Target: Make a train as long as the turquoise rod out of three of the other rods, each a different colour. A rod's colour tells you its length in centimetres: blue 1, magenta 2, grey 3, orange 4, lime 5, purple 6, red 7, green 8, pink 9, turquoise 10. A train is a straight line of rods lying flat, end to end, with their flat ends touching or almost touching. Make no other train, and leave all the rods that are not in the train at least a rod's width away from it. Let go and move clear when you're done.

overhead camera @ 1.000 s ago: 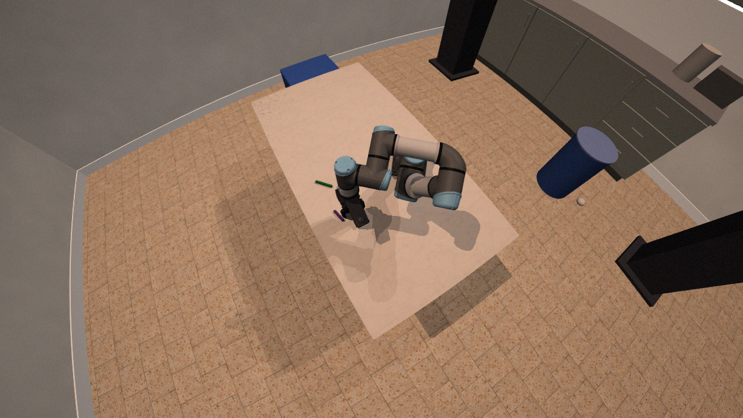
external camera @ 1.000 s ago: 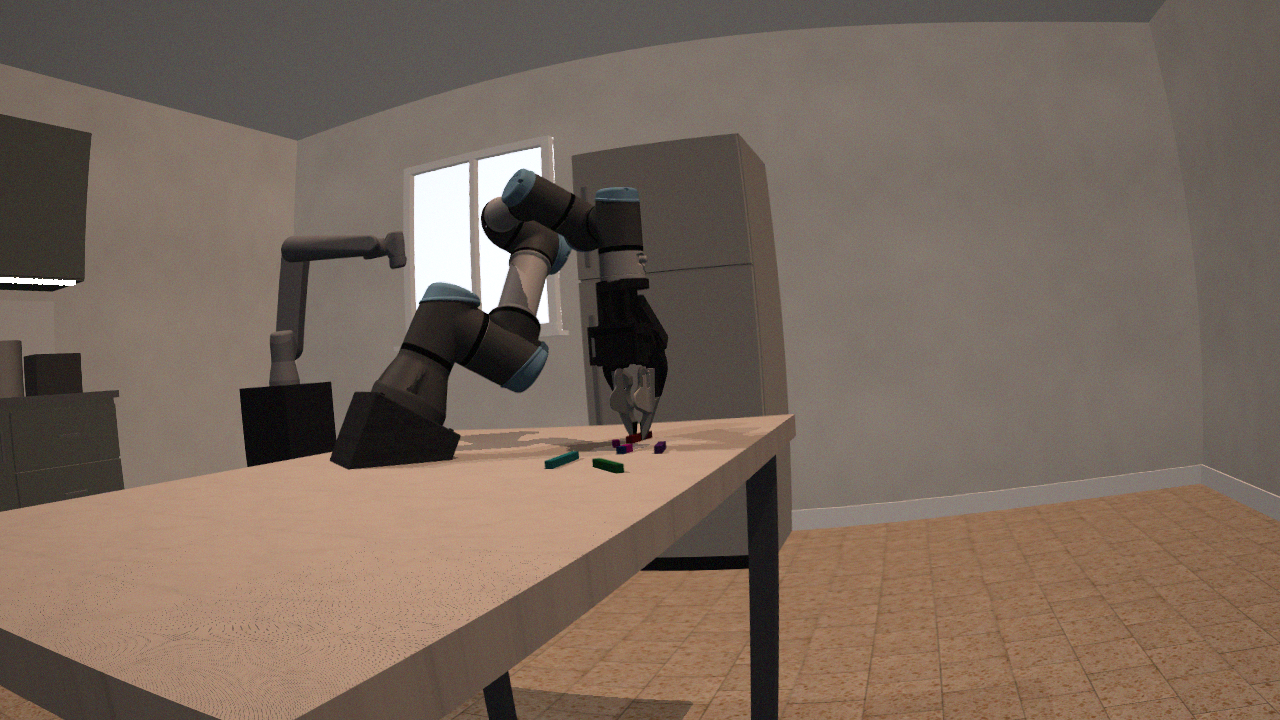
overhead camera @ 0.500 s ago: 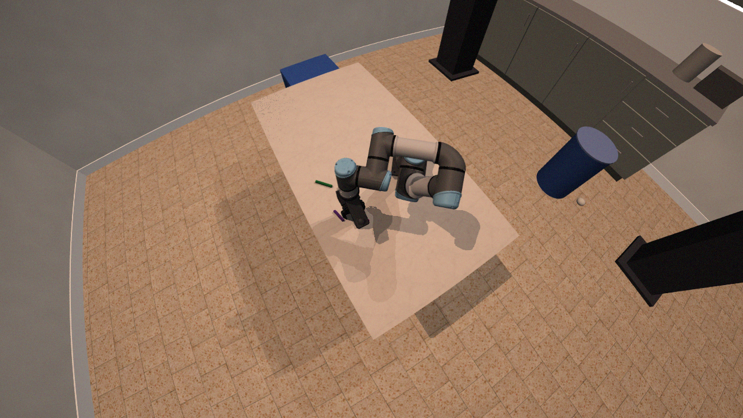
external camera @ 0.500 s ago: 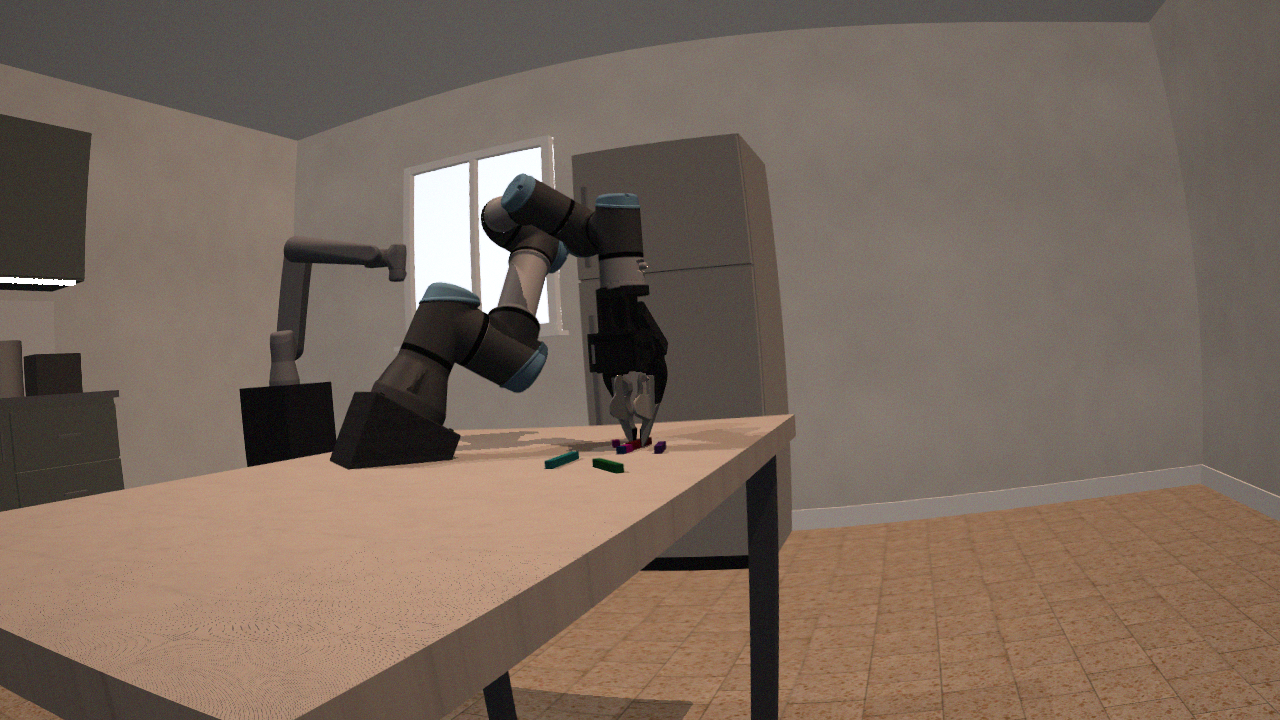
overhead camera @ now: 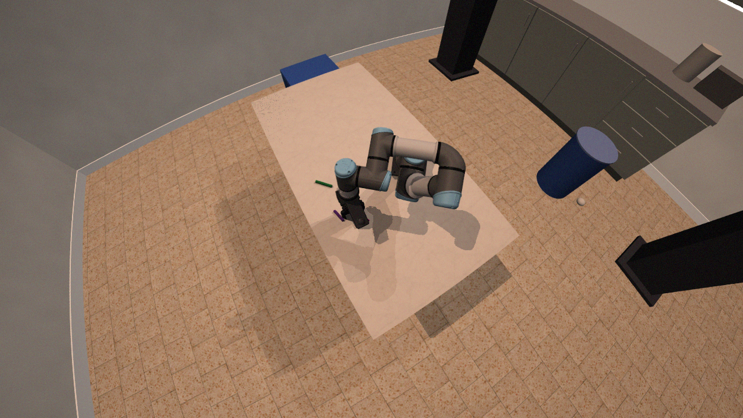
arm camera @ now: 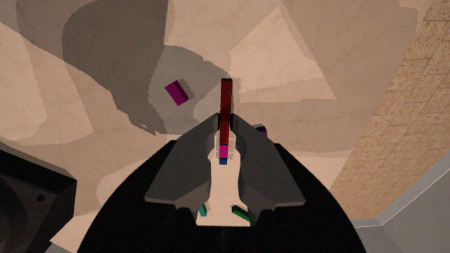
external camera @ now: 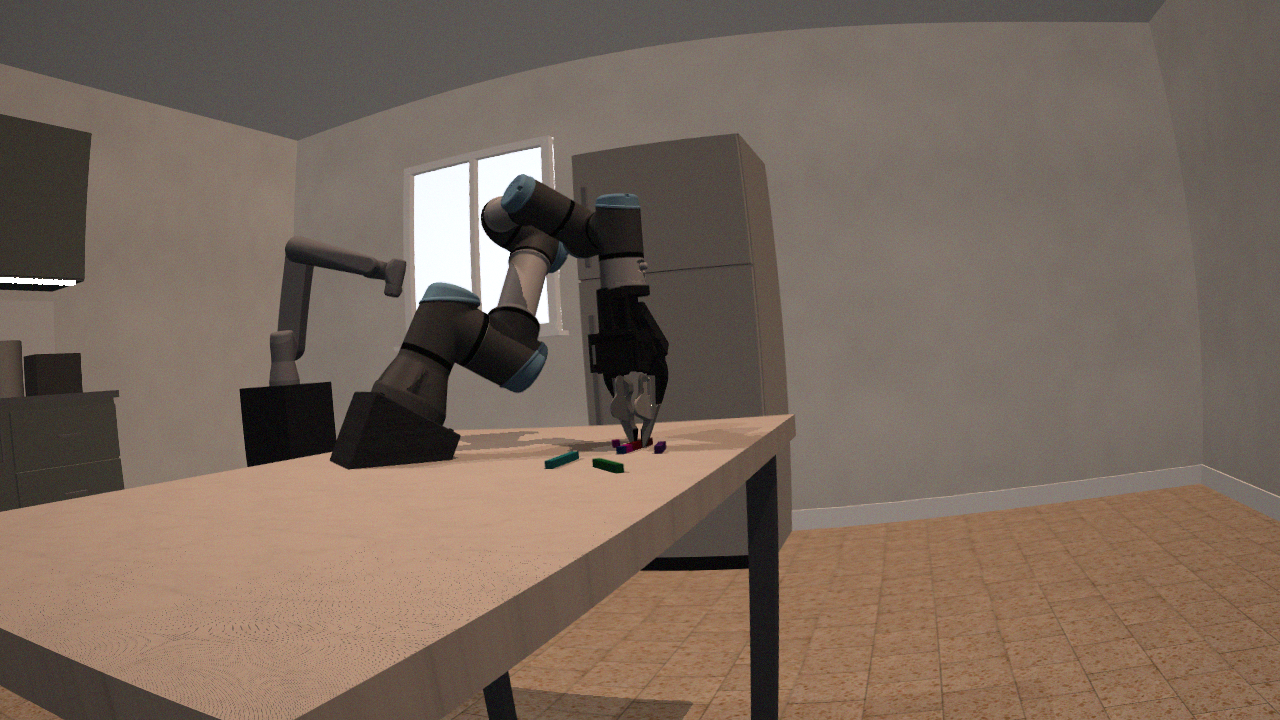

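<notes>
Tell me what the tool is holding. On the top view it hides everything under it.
Observer: The tool is shut on the red rod.
Operator: Is anything lined up with that rod?
Observer: Yes. In the wrist view a magenta rod and then a blue rod lie in line with it, and the ends appear to meet.
Operator: Where is the turquoise one? I can't find it from above.
Observer: The turquoise rod lies flat on the table, apart from that line. It is next to the green rod, on the side nearer the arm's base.
</notes>
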Available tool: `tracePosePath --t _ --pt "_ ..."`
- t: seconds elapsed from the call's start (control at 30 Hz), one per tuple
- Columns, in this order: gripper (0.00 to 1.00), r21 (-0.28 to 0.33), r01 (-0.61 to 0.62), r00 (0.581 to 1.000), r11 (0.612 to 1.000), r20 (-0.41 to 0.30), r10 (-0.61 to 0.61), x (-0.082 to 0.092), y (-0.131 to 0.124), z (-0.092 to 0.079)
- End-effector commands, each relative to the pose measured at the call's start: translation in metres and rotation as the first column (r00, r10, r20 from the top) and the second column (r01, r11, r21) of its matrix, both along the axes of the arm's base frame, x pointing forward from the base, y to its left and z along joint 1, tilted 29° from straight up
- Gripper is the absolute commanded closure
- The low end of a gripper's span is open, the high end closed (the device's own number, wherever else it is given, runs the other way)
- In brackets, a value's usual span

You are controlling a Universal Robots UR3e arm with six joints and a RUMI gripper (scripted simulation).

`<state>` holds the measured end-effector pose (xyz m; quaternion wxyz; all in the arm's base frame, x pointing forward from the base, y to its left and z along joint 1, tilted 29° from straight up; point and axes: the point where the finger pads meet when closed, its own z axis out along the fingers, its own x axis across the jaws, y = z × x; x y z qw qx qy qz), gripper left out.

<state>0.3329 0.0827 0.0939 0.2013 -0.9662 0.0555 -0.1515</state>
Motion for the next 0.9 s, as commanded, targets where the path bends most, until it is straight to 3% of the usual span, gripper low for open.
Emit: tracePosePath --t 0.0,0.57,0.87 --pt "1.00 -0.001 0.001 1.000 1.000 0.001 -0.001 0.0005 -0.0002 0.0002" --pt "1.00 0.000 0.001 1.000 1.000 0.001 -0.001 0.0005 -0.0002 0.0002" --pt "0.92 0.000 0.001 1.000 1.000 0.001 -0.001 0.0005 -0.0002 0.0002"
